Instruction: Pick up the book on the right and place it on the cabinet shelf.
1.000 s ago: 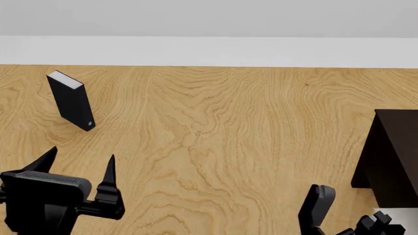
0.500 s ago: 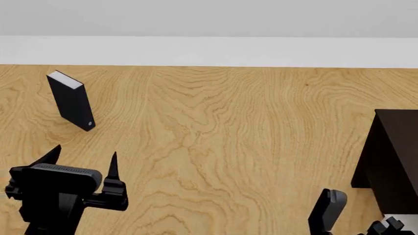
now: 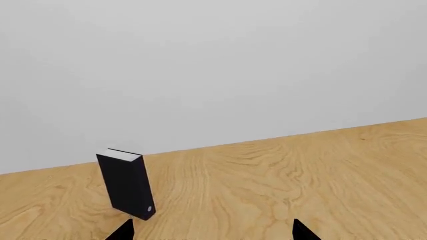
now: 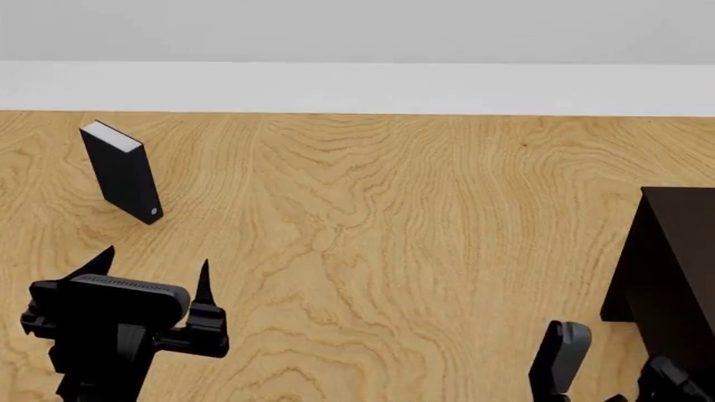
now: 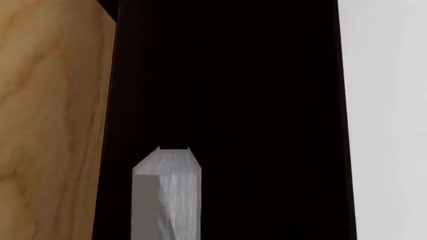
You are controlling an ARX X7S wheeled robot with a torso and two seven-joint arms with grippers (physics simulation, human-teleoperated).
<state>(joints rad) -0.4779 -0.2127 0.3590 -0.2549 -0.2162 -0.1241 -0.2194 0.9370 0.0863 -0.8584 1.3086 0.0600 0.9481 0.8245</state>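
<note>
A very dark brown, boxy wooden cabinet (image 4: pixel 674 268) with flat, matte boards and sharp edges stands on a glossy table of pale wood with swirling grain (image 4: pixel 380 234). In the right wrist view the cabinet's dark face (image 5: pixel 267 100) fills the middle, too black for its shelf boards to be told apart.

The slim light-grey hardback book (image 5: pixel 167 195) rises directly in front of that face. It has a smooth cover, finely lined whitish page edges and clipped upper corners, and it overlaps the cabinet's darkness; whether it touches a board cannot be told.

Only a black, angular corner of the right gripper (image 4: pixel 671 383) shows, just below the cabinet beside the arm's rounded grey-black link (image 4: pixel 558 360). Its fingers are hidden, so whether it clasps the book cannot be told.

Well apart from the cabinet, across the table, the left gripper (image 4: pixel 153 264) is spread wide and holds nothing, its thin black fingertips (image 4: pixel 204 272) tapering to spikes. Beyond it, farther still from the cabinet, a tall black rectangular book (image 4: pixel 120 172) with a white top edge and a small round mark stands upright.

Since a second ago the left gripper has crept farther from the robot. The right arm has edged slightly up the picture beside the cabinet, and the whitish piece once seen there has left the head view. The black book and cabinet are unmoved.
</note>
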